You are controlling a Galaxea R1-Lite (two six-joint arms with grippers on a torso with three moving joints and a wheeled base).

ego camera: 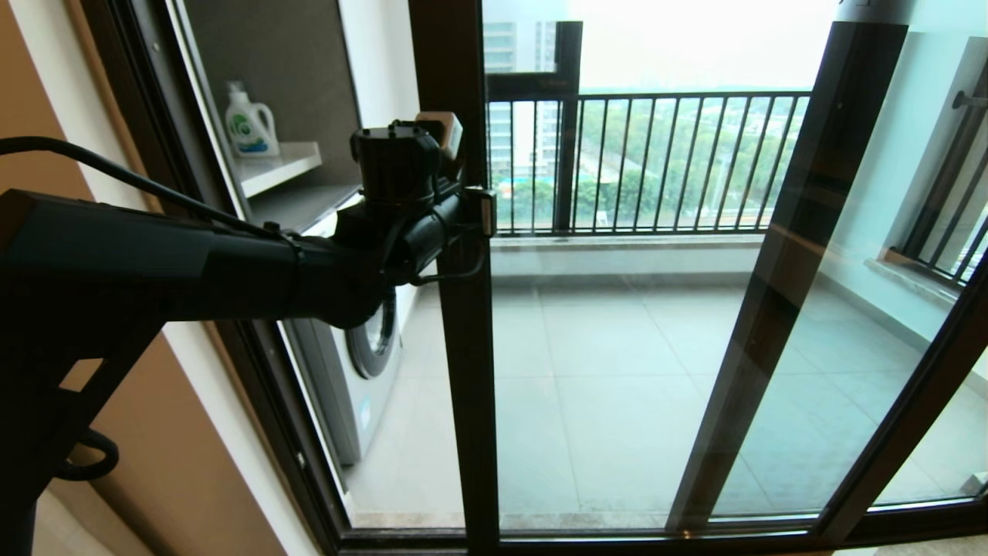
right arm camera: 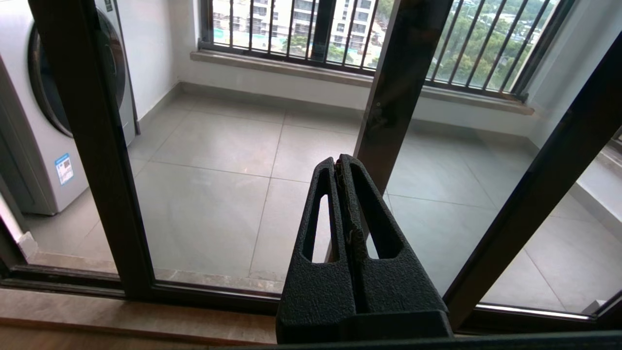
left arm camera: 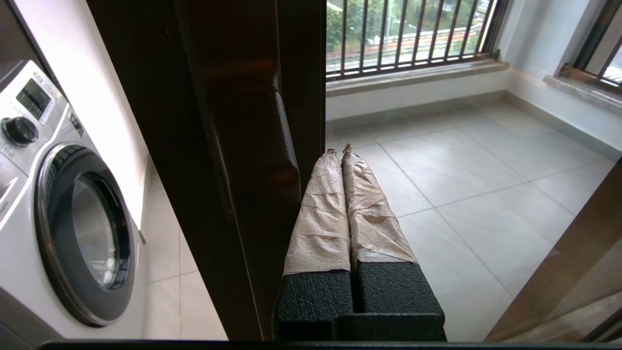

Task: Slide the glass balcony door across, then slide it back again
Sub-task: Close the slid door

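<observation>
The glass balcony door [ego camera: 463,371] has a dark upright running floor to ceiling at the centre left of the head view. My left gripper [ego camera: 480,212] is at about mid height on that upright, at its glass-side edge. In the left wrist view the tape-wrapped fingers [left arm camera: 316,214] are pressed together with nothing between them, and they lie flat along the side of the upright [left arm camera: 233,146]. My right gripper [right arm camera: 338,159] is shut and empty. It hangs low in front of the glass, apart from the door's upright [right arm camera: 87,146], and is out of the head view.
A white washing machine [ego camera: 370,363] stands just beyond the frame on the left, under a shelf with a detergent bottle [ego camera: 248,123]. A second dark upright [ego camera: 787,293] slants across the right half. A black-barred railing [ego camera: 648,162] closes the tiled balcony.
</observation>
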